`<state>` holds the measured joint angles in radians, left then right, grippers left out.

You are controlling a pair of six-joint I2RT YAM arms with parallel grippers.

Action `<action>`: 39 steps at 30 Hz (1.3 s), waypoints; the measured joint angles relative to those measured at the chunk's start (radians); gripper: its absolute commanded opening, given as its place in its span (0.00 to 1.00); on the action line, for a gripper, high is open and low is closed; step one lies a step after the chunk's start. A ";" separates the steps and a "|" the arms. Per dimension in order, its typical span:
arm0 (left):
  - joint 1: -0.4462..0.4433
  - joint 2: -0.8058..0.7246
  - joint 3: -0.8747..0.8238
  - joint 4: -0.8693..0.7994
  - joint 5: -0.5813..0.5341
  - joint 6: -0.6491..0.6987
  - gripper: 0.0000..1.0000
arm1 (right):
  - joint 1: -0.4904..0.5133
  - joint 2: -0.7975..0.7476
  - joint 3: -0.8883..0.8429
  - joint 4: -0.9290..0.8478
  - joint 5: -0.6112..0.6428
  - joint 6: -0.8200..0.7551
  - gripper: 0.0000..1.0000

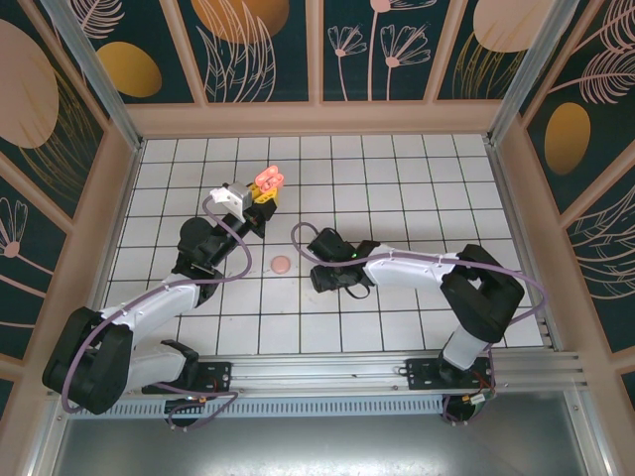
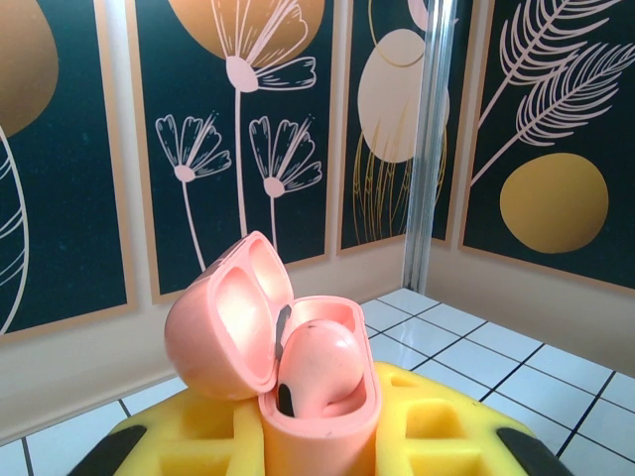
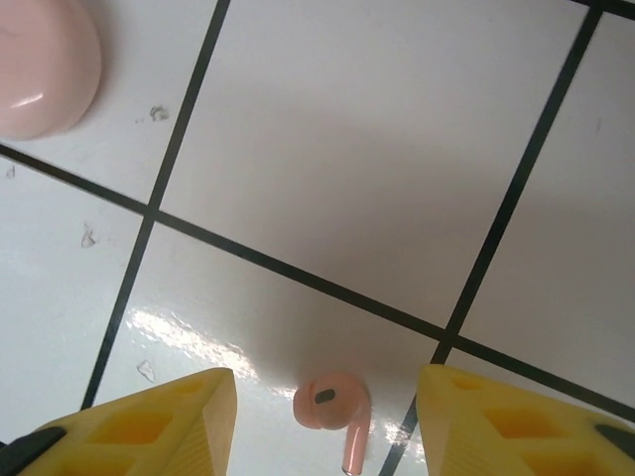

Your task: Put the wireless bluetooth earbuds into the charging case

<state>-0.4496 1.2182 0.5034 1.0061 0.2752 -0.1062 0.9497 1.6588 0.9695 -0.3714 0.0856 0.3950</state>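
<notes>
The white tiled table [image 1: 397,188] is lit brightly and evenly from above, with only soft shadows cast on it. Glare is seen on the glossy tile beside the coral earbud [image 3: 333,405], around which a dim shadow is spread. The yellow fingers [image 3: 149,421] are slightly blurred; the charging case [image 2: 317,426] is shown sharply, with soft highlights.

This is a robot test cell in a lab. A left arm [image 1: 149,305] and a right arm [image 1: 417,269] are bolted to an aluminium rail [image 1: 327,369] at the near edge of a white table [image 1: 397,178] ruled in a black grid. Aluminium posts [image 1: 94,74] frame the cell. Printed flower panels [image 1: 377,50] wall it in on three sides.
</notes>
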 measured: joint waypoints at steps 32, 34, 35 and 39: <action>0.000 -0.002 0.000 0.000 -0.001 0.000 0.00 | 0.001 0.105 0.039 -0.022 0.002 -0.119 0.35; 0.000 -0.002 0.000 0.000 -0.001 0.000 0.00 | 0.002 0.105 0.039 -0.022 0.002 -0.116 0.35; 0.000 -0.002 0.000 0.000 0.000 0.000 0.00 | 0.002 0.105 0.039 -0.022 0.003 -0.115 0.36; 0.000 -0.002 0.000 0.000 0.000 0.000 0.00 | 0.008 0.105 0.039 -0.022 0.009 -0.100 0.36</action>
<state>-0.4496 1.2163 0.5034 1.0058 0.2749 -0.1059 0.9577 1.7641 1.0080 -0.3931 0.0948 0.2947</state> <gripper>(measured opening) 0.202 0.361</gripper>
